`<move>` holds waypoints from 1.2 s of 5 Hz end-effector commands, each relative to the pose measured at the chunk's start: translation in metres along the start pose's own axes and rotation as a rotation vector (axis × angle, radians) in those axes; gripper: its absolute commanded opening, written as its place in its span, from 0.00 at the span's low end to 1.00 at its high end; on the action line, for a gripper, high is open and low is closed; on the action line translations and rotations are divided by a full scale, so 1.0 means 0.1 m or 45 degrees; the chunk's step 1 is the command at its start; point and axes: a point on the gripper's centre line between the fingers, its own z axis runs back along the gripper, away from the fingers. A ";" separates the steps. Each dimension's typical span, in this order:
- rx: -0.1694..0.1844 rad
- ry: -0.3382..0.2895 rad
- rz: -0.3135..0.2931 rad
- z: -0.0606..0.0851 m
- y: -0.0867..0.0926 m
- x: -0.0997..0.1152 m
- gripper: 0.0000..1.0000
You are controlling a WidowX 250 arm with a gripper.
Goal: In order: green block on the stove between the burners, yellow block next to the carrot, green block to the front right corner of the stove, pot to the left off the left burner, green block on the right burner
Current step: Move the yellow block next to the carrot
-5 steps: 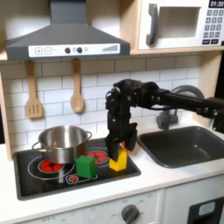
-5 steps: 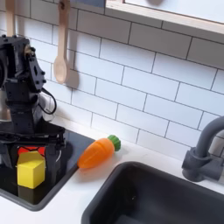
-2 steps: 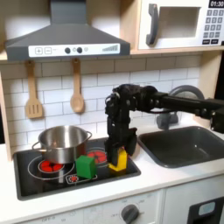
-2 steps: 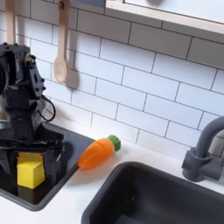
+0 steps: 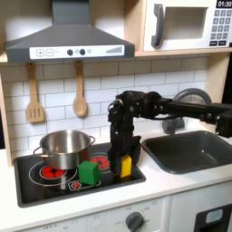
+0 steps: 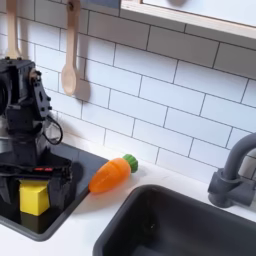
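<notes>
The yellow block (image 5: 125,166) (image 6: 36,197) sits on the stove (image 5: 54,188) near its front right corner. My gripper (image 5: 125,159) (image 6: 36,180) is down over the block, open, with a finger on each side. The green block (image 5: 88,172) rests on the stove between the burners, left of the yellow block in the first exterior view. On the left burner (image 5: 47,171) stands the steel pot (image 5: 63,145). The right burner (image 5: 102,161) is partly behind the arm. The carrot (image 6: 113,172) lies on the white counter just right of the stove in the second exterior view.
A dark sink (image 5: 190,149) (image 6: 170,225) with a grey faucet (image 6: 235,170) lies to the right of the stove in both exterior views. A wooden spatula (image 5: 34,95) and a wooden spoon (image 5: 80,91) (image 6: 70,60) hang on the tiled wall behind.
My gripper has come down from just above the yellow block until its fingers sit around it. The blocks, pot and carrot have stayed in place.
</notes>
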 end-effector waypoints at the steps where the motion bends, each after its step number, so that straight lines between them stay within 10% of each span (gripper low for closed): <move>1: 0.011 -0.001 0.002 -0.01 0.00 0.01 0.00; 6: -0.058 -0.014 -0.028 -0.03 -0.11 0.27 0.00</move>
